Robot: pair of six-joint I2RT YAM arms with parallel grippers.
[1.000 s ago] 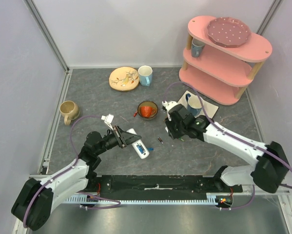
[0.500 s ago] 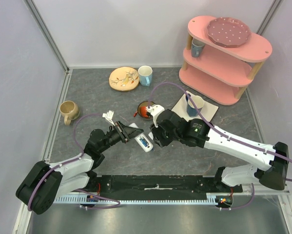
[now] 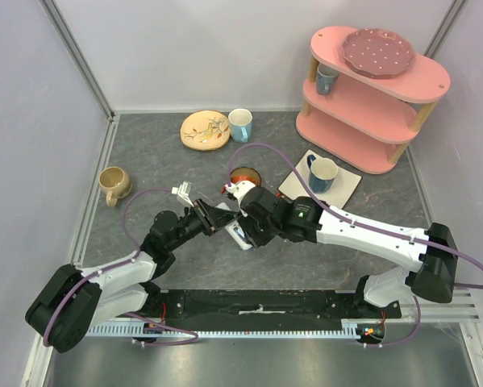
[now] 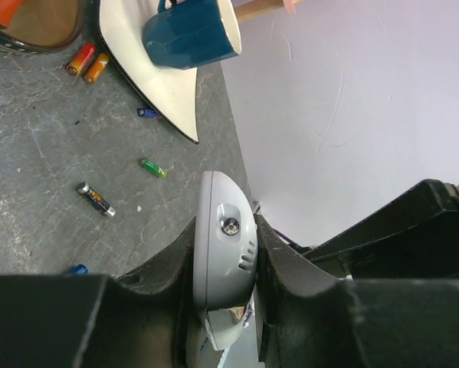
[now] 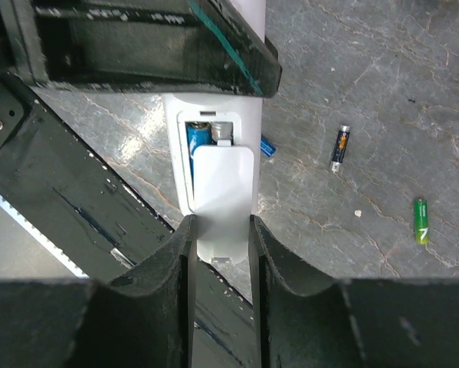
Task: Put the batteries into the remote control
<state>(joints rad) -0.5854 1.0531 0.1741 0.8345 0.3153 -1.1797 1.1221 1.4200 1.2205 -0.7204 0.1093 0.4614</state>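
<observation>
My left gripper [image 4: 225, 230] is shut on one end of the white remote control [image 4: 223, 238], holding it well above the table. In the top view the remote control [image 3: 239, 235] lies between both grippers at the table's middle. My right gripper [image 5: 220, 230] is shut on the small white cover piece [image 5: 223, 192], which sits against the remote control [image 5: 214, 115] over its open battery bay. A blue and a grey battery [image 5: 198, 138] sit in that bay. Loose batteries lie on the table: a dark one [image 5: 339, 147], a green one [image 5: 421, 221] and a blue one [image 5: 267, 146].
An orange-lined bowl [image 3: 243, 173] stands just behind the right wrist, with two orange batteries [image 4: 87, 63] beside it. A blue mug [image 3: 322, 173] on a white mat stands to the right, before a pink shelf [image 3: 378, 97]. A plate [image 3: 205, 129], light-blue mug [image 3: 240, 124] and tan mug [image 3: 114, 184] stand farther off.
My right arm has swung left from the loose batteries to the remote, bringing the cover piece onto its battery bay. The left gripper has kept hold of the remote and shifted slightly.
</observation>
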